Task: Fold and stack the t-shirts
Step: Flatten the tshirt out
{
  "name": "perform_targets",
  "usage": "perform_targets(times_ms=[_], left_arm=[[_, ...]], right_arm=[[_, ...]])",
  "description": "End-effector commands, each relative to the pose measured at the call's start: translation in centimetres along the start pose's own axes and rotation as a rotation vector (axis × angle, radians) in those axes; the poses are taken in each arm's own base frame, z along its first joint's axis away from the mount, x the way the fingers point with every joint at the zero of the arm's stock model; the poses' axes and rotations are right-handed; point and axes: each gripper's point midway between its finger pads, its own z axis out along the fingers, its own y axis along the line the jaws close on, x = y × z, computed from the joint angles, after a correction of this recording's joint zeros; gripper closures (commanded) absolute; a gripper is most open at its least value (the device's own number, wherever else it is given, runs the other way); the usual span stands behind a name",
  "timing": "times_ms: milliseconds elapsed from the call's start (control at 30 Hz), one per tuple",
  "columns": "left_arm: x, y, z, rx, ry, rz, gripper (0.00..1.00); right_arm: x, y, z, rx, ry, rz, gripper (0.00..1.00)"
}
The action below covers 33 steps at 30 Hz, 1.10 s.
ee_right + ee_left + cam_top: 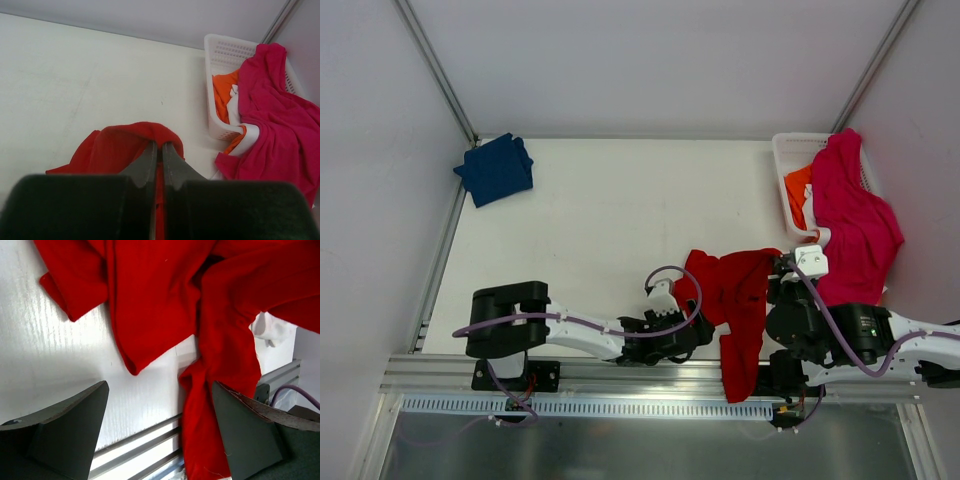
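The red t-shirt (735, 300) lies crumpled at the table's near edge, one part hanging over the front rail. My right gripper (160, 145) is shut on a fold of the red t-shirt (125, 145). My left gripper (157, 405) is open and empty, just above the table by the shirt's (165, 295) left edge, one finger (250, 435) next to the hanging cloth. A folded navy blue t-shirt (496, 168) lies at the far left corner. A magenta-pink t-shirt (855, 215) drapes over a white basket (790, 150) that holds orange (798, 190) and white cloth.
The basket (222, 55) stands at the far right against the wall. An aluminium rail (620, 375) runs along the table's near edge. White enclosure walls close in the table on three sides.
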Motion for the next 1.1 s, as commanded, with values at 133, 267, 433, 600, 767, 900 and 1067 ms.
perform_targets(times_ms=[133, 267, 433, 600, 767, 900, 1067], left_arm=[[1.2, -0.4, 2.3, 0.075, 0.1, -0.104, 0.14], [1.7, -0.1, 3.2, 0.08, 0.125, -0.107, 0.14], [2.2, -0.1, 4.3, 0.094, 0.151, -0.104, 0.14], [1.9, 0.3, 4.3, 0.074, 0.136, -0.095, 0.19], [1.5, 0.7, 4.2, 0.056, 0.121, -0.084, 0.32], [1.3, 1.1, 4.0, 0.041, 0.116, -0.082, 0.39], [0.8, 2.4, 3.7, 0.001, 0.09, -0.099, 0.41]], right_arm=[[-0.4, -1.9, 0.1, 0.091, -0.053, 0.023, 1.0], [-0.2, -2.0, 0.1, 0.089, -0.051, 0.028, 0.99], [-0.1, -2.0, 0.1, 0.09, -0.052, 0.031, 1.0], [0.1, -2.1, 0.1, 0.092, -0.053, 0.031, 0.99], [0.3, -2.0, 0.2, 0.091, -0.053, 0.032, 1.0], [0.4, -1.9, 0.2, 0.087, -0.05, 0.037, 0.99], [0.3, -1.6, 0.2, 0.079, -0.046, 0.032, 1.0]])
